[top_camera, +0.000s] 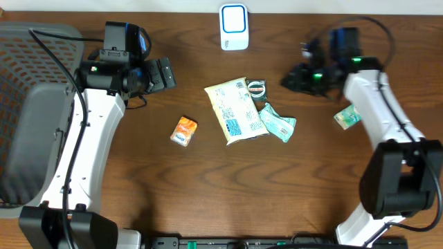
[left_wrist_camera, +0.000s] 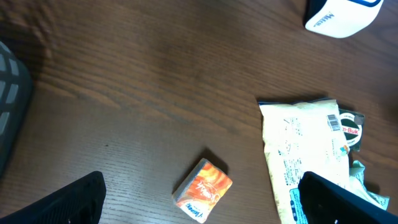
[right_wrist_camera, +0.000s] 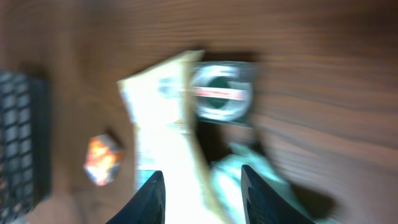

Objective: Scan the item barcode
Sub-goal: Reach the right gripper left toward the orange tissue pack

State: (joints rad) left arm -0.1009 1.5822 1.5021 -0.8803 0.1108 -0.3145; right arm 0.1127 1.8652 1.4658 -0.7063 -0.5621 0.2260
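Brown wooden table (left_wrist_camera: 155,81). Small orange packet (left_wrist_camera: 203,190) flat at bottom centre, between wide-apart dark fingertips (left_wrist_camera: 68,202) of left gripper (left_wrist_camera: 202,185). Cream pouch (left_wrist_camera: 305,149) right of it, barcode (left_wrist_camera: 334,122) up, square dark packet touching its right edge. White-blue scanner (left_wrist_camera: 339,15) top right. Grey basket (left_wrist_camera: 9,99) at left edge.

On the table (top_camera: 138,200) I have the scanner (top_camera: 234,26) at the far edge, centre. The large packet (top_camera: 236,111) lies mid-table, with the square dark packet at its far right corner and the crumpled pouch (top_camera: 278,123) against its right side. The small box (top_camera: 184,131) sits apart to its left. The basket (top_camera: 28,69) stands at the far left, and the small pack (top_camera: 347,116) lies well off to the right.
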